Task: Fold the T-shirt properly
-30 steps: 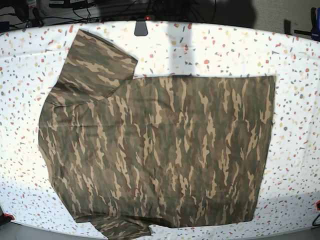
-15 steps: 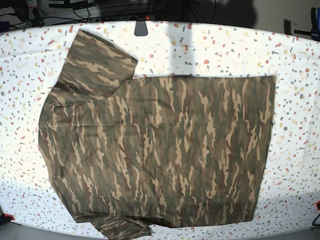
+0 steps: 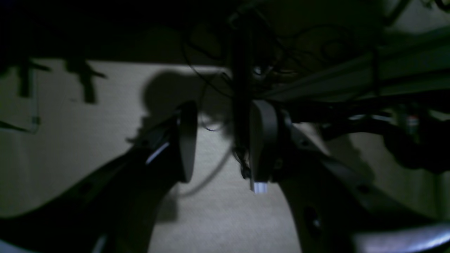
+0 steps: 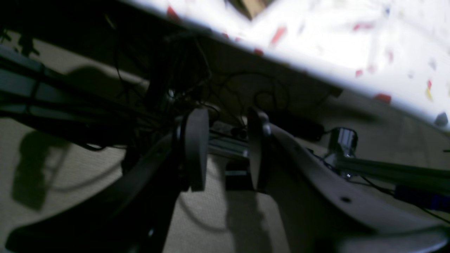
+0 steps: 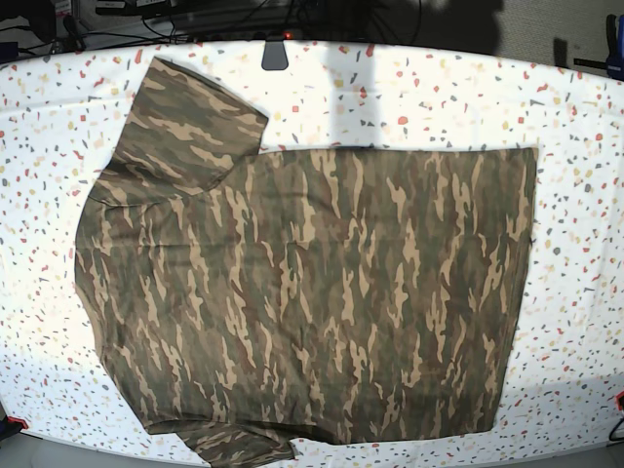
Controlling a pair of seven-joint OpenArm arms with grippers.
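Note:
The camouflage T-shirt (image 5: 302, 292) lies spread flat on the speckled white table (image 5: 439, 97) in the base view, shoulders to the left, hem to the right. One sleeve points to the back left, the other hangs over the front edge. No gripper shows in the base view. My left gripper (image 3: 221, 144) is open and empty, above table level over the carpet floor. My right gripper (image 4: 225, 151) is open and empty, also high, with the table edge (image 4: 316, 45) in its view. The collar is not visible.
Cables and dark equipment (image 5: 244, 15) lie behind the table's far edge. A dark clip-like object (image 5: 275, 54) sits at the table's back edge. Under-table frame rails and cables (image 4: 369, 165) show in both wrist views.

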